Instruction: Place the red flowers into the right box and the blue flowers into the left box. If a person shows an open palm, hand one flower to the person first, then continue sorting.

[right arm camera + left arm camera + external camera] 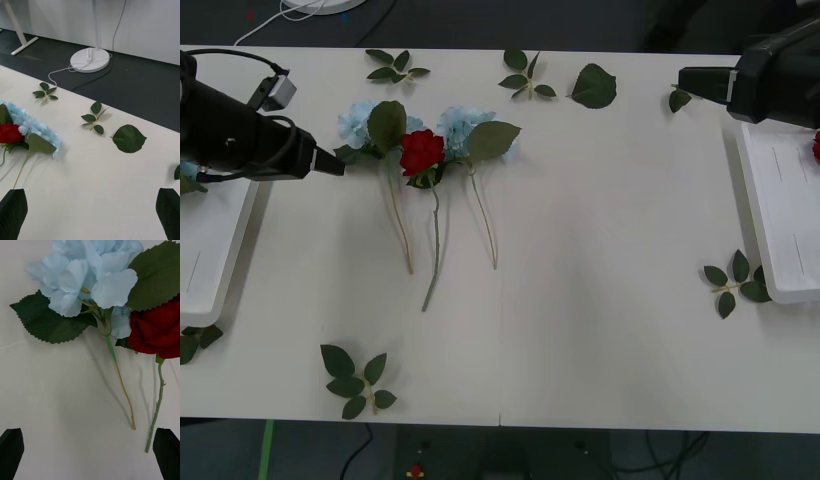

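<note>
Left box (210,262): seen at the table's left edge, partly under the left arm; a touch of blue shows at its rim, too hidden to identify. Left gripper (340,163): held low over the table just beside the leftmost blue flower (362,122), its black fingers (11,444) spread wide with nothing between them; in the left wrist view the bloom (90,275) is ahead of the fingers and its tan stem (122,388) right of centre, nearer the right finger. Step judged in hand: pickup of this blue flower for the left box. It is best taken by the stem below the leaves, the jaws set across it and lowered until the table is nearly touched, so that the thin stem is not missed. Red flower (421,152): lying just beside, its stem (156,408) close to one finger; it should be kept outside the jaws. Second blue flower (463,126): right of the rose, leaf overlapping. Right gripper (90,213): open and empty, raised by the table's far right. Right box (784,215): at the right edge, a bit of red at its border.
</note>
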Robot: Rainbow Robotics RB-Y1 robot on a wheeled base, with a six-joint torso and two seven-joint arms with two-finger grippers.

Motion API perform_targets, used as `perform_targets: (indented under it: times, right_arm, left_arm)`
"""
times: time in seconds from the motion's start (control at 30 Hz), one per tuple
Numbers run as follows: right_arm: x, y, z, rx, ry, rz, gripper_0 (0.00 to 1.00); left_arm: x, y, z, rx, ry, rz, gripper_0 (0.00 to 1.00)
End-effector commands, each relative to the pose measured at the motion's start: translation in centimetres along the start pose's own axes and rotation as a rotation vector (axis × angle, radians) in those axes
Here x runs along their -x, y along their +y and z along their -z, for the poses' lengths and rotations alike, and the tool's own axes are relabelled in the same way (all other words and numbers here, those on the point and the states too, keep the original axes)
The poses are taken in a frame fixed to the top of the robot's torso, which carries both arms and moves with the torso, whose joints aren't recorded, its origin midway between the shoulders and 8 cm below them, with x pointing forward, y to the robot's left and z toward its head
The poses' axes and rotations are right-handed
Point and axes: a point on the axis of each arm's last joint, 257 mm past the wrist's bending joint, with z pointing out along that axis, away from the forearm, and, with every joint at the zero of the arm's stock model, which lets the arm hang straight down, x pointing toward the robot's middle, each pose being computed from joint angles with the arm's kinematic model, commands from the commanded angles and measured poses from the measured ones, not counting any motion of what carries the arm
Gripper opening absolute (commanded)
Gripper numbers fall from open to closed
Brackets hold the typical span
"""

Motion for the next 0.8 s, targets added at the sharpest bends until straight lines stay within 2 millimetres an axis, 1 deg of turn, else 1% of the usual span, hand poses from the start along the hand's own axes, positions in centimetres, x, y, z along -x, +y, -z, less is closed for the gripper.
perform_targets:
  times: [0.03,0.17,0.23,0.27,0.33,0.37,0.43,0.57,0.63,0.67,0.73,0.8]
  right_arm:
    - [0.1,0.7,3.4,0.044,0.015,0.082,1.0]
    - [-0.6,1.4,5.3,0.085,0.028,0.087,1.0]
    - [-1.1,1.6,6.8,0.109,0.054,0.089,1.0]
    - [-1.2,1.7,7.2,0.117,0.057,0.089,1.0]
    - [-1.6,2.0,8.6,0.145,0.08,0.094,1.0]
    - [-1.6,2.1,9.0,0.156,0.081,0.092,1.0]
    - [-2.2,3.0,10.1,0.226,0.087,0.053,1.0]
    - [-2.7,4.0,11.7,0.321,0.087,0.041,1.0]
    - [-2.9,4.4,12.6,0.371,0.079,0.053,1.0]
    - [-3.0,4.5,12.8,0.382,0.079,0.063,1.0]
    - [-3.3,5.0,13.5,0.426,0.077,0.087,1.0]
    - [-3.6,5.3,13.9,0.459,0.073,0.101,1.0]
  left_arm:
    - [4.5,-3.2,0.2,0.046,-0.062,0.014,1.0]
    - [4.5,-3.8,-1.7,0.097,-0.065,0.022,1.0]
    - [4.2,-4.0,-3.1,0.119,-0.069,0.036,1.0]
    - [4.2,-4.1,-3.3,0.124,-0.069,0.036,1.0]
    - [3.9,-4.4,-4.2,0.137,-0.064,0.041,1.0]
    - [3.8,-4.4,-4.5,0.141,-0.061,0.041,1.0]
    - [3.4,-5.0,-5.5,0.144,-0.051,0.057,1.0]
    - [3.5,-5.9,-7.2,0.156,-0.054,0.083,1.0]
    - [3.8,-6.6,-8.5,0.169,-0.061,0.09,1.0]
    - [3.8,-6.6,-8.8,0.173,-0.064,0.091,1.0]
    - [3.8,-7.2,-10.4,0.183,-0.075,0.087,1.0]
    - [3.8,-7.7,-11.3,0.186,-0.086,0.088,1.0]
